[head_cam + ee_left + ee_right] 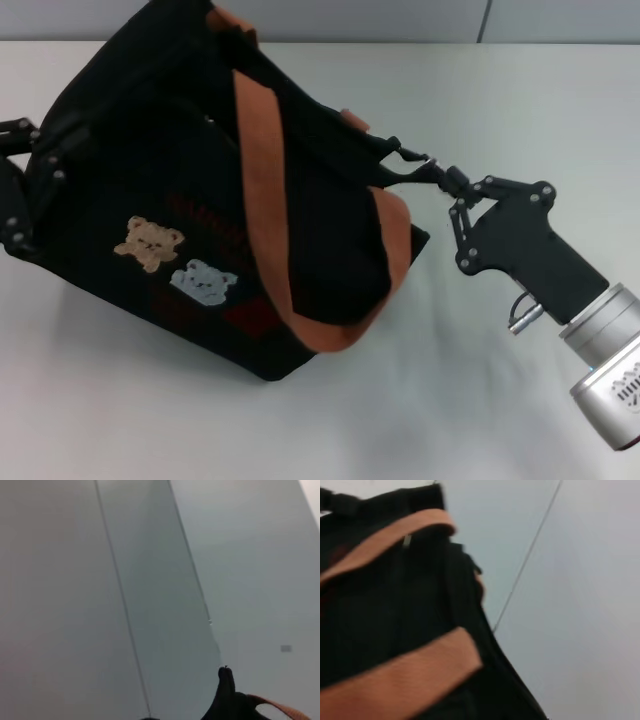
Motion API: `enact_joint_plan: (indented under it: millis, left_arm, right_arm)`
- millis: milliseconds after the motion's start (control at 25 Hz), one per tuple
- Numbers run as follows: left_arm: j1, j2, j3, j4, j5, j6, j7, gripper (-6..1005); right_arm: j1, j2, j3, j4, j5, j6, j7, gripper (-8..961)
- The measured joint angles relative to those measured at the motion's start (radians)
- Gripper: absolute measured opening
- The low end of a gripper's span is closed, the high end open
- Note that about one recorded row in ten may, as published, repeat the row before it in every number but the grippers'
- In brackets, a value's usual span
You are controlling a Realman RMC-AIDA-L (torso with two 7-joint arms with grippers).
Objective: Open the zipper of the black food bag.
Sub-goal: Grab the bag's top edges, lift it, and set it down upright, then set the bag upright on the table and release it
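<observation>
The black food bag (pixel 150 170) lies tilted on the white table, its orange-brown handles (pixel 262 170) draped across it and its tan bear patch (pixel 148 242) and white patch (pixel 203 281) facing up. Its zipper runs along the upper edge to a black tail at the right end, where the silver pull tab (pixel 424 164) shows. My right gripper (pixel 443 180) is shut on that pull tab. My left gripper (pixel 45 165) grips the bag's left end. The right wrist view shows the black food bag (pixel 380 610) and a handle (pixel 395 680) close up.
The white table (pixel 480 100) extends behind and to the right of the bag. A grey panelled wall (pixel 150 580) fills the left wrist view, with a corner of black fabric (pixel 225 700) low in it.
</observation>
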Motion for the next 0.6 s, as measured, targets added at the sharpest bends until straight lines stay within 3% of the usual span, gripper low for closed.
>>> enact_joint_plan:
  millis: [280, 480, 600]
  left_arm:
    - [0.033, -0.001, -0.019, -0.104, 0.001, -0.04, 0.072, 84]
    - [0.048, -0.028, -0.114, -0.253, -0.002, -0.132, 0.235, 85]
    - [0.04, -0.029, -0.139, -0.323, -0.002, -0.171, 0.297, 85]
  right_arm:
    - [0.009, 0.0, 0.091, 0.033, 0.0, -0.005, 0.025, 8]
    - [-0.005, 0.0, 0.203, 0.075, 0.002, -0.025, 0.078, 17]
    - [-0.005, 0.0, 0.224, 0.065, 0.002, -0.051, 0.139, 128]
